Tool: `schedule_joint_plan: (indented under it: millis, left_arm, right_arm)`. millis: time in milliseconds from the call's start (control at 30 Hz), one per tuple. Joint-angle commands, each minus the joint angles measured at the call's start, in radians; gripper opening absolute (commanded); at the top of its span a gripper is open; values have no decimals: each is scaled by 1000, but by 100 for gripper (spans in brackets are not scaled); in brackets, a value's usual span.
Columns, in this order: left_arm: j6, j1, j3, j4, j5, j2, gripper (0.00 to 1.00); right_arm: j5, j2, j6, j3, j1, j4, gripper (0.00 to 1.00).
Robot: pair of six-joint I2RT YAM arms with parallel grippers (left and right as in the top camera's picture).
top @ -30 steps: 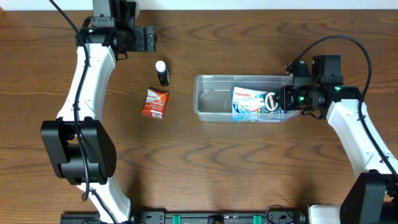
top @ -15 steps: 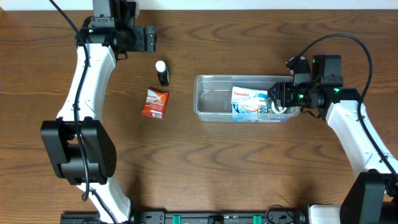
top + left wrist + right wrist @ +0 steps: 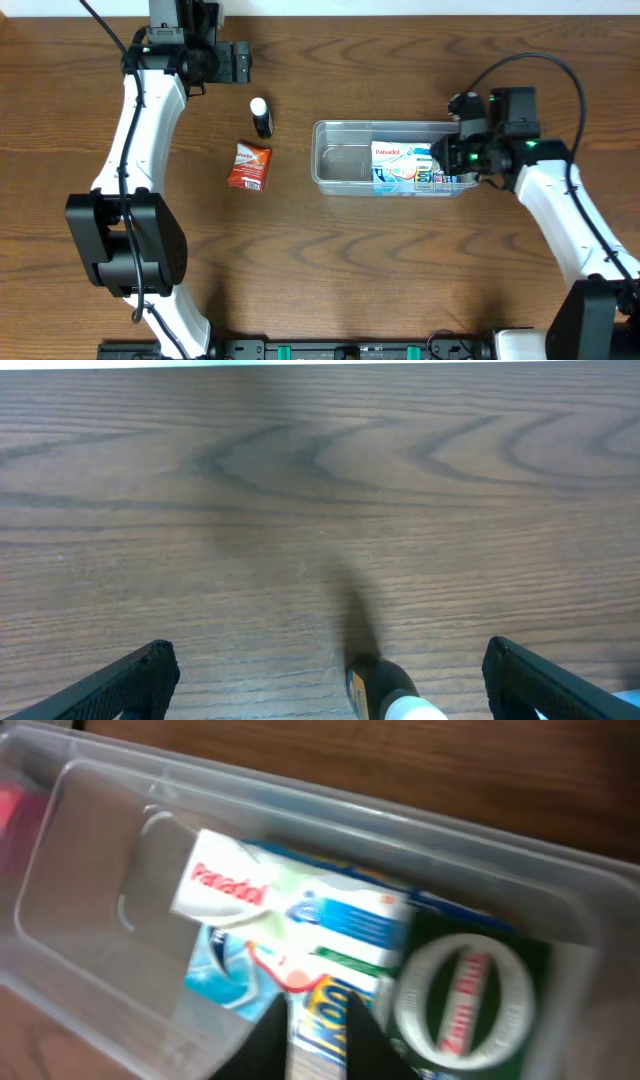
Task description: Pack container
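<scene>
The clear container (image 3: 340, 127) lies at mid table, long side left to right. In its right half lie a white and blue Panadol box (image 3: 398, 160) and a green pack with a white round lid (image 3: 465, 995). My right gripper (image 3: 452, 158) hangs over that right end. In the right wrist view its fingers (image 3: 315, 1005) stand close together above the box (image 3: 290, 910), with nothing between them. The container's left half (image 3: 110, 890) is bare. My left gripper (image 3: 240, 63) is wide open at the back left, just beyond a black bottle (image 3: 385, 690).
The black bottle with a white cap (image 3: 261, 116) lies left of the container. An orange-red packet (image 3: 248, 166) lies just in front of the bottle. Both arms' bases stand at the table's front edge.
The right gripper's jaws closed a little, and the gripper shifted slightly left over the container. The green pack now lies free in the container. The left arm has not moved.
</scene>
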State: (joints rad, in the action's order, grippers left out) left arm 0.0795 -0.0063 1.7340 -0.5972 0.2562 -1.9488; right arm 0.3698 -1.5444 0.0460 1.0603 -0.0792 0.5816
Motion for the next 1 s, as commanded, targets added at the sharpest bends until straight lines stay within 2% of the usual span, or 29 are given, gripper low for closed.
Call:
schedule_joint_plan:
  millis: [0,133,767,967]
  left_arm:
    - [6,7,-13,1,5,-8,98]
    - [6,7,-13,1,5,-8,98]
    - [6,7,-13,1,5,-8,98]
    - [6,7,-13,1,5,-8,98]
  right_arm:
    - [-71,0,30,22,-44,-6,5]
    - [-134,0,30,22,-57,-23,1]
    - [-136,-131,30,22,-66,-108,1]
    - [-210,-132,31,22,-66,-115,1]
